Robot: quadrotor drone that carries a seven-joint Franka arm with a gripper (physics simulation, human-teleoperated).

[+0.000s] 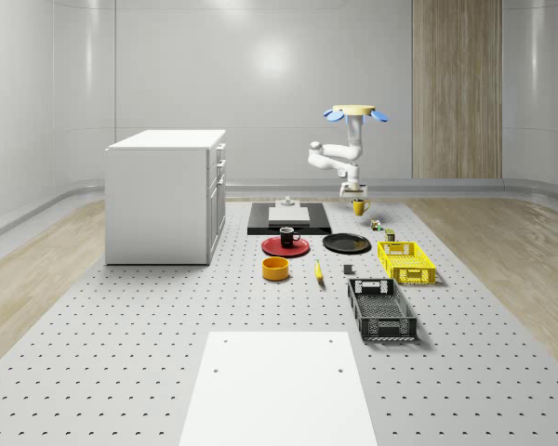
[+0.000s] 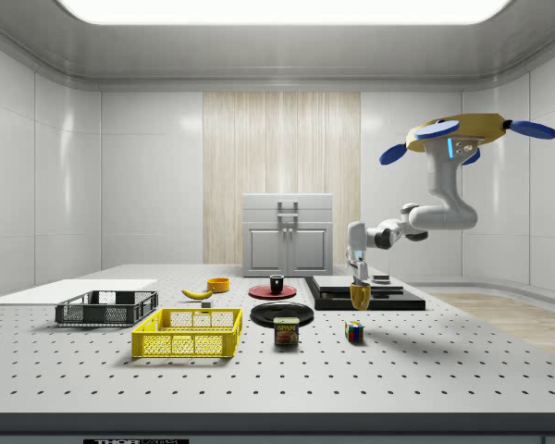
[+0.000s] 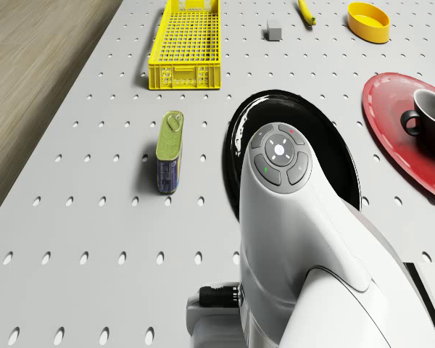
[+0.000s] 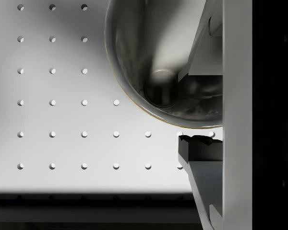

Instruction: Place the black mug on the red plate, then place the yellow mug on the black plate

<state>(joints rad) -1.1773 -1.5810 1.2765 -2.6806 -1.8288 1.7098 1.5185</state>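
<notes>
The yellow mug hangs from my gripper, low over the table just beyond the black plate. In the wrist view the gripper is shut on the mug, one finger inside the rim and one outside. I cannot tell whether the mug's base touches the table. The black mug stands upright on the red plate. The drone hovers above the yellow mug.
A spam can and a puzzle cube lie near the black plate. A yellow basket, black basket, orange bowl and banana sit nearer the front. A black slab and white cabinet stand behind.
</notes>
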